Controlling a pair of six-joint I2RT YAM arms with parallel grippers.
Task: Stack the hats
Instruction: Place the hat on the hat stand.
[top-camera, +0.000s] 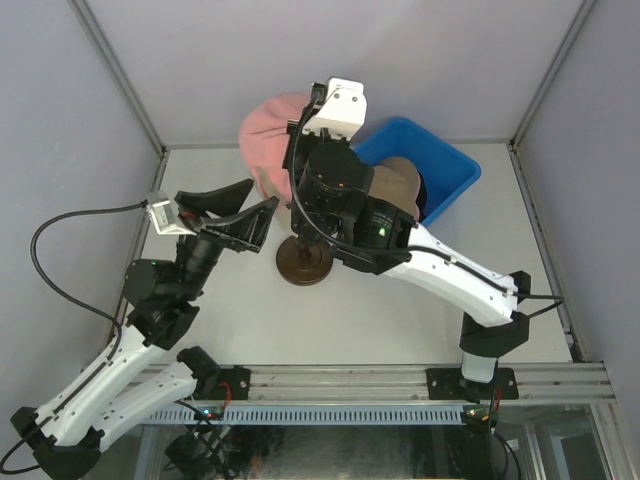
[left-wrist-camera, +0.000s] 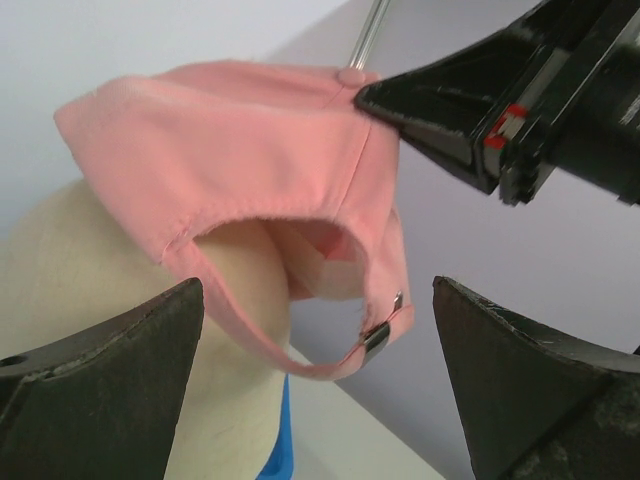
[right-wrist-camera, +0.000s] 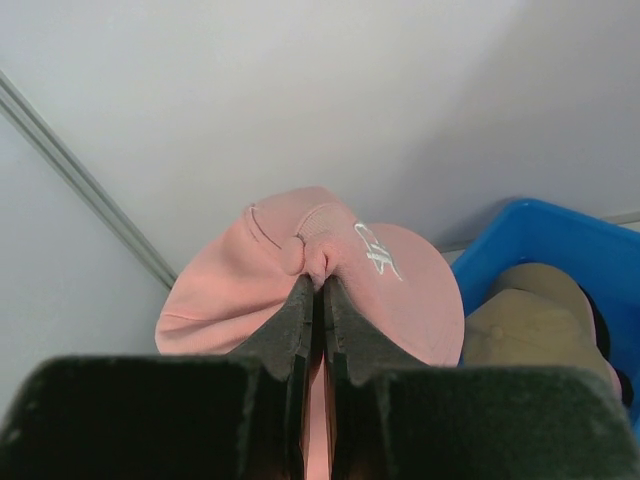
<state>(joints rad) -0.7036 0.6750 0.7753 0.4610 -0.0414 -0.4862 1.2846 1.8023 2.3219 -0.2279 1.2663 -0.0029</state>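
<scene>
A pink hat (top-camera: 268, 140) (left-wrist-camera: 230, 150) (right-wrist-camera: 240, 290) hangs tilted over the top of the beige mannequin head (left-wrist-camera: 80, 290). Its back strap and metal buckle (left-wrist-camera: 380, 338) dangle free. My right gripper (right-wrist-camera: 320, 285) (top-camera: 297, 150) (left-wrist-camera: 372, 92) is shut on a fold of the pink hat's crown, next to the top button. My left gripper (top-camera: 235, 212) (left-wrist-camera: 320, 400) is open just left of the head, its fingers (left-wrist-camera: 100, 390) on either side of the hanging strap without touching it. A tan hat (top-camera: 395, 185) (right-wrist-camera: 530, 320) lies in the blue bin (top-camera: 450, 160) (right-wrist-camera: 520, 235).
The head's round brown base (top-camera: 305, 265) stands mid-table, only its upper edge under the right arm. The blue bin sits at the back right against the wall. Grey walls with metal posts (right-wrist-camera: 80, 180) close in the back and sides.
</scene>
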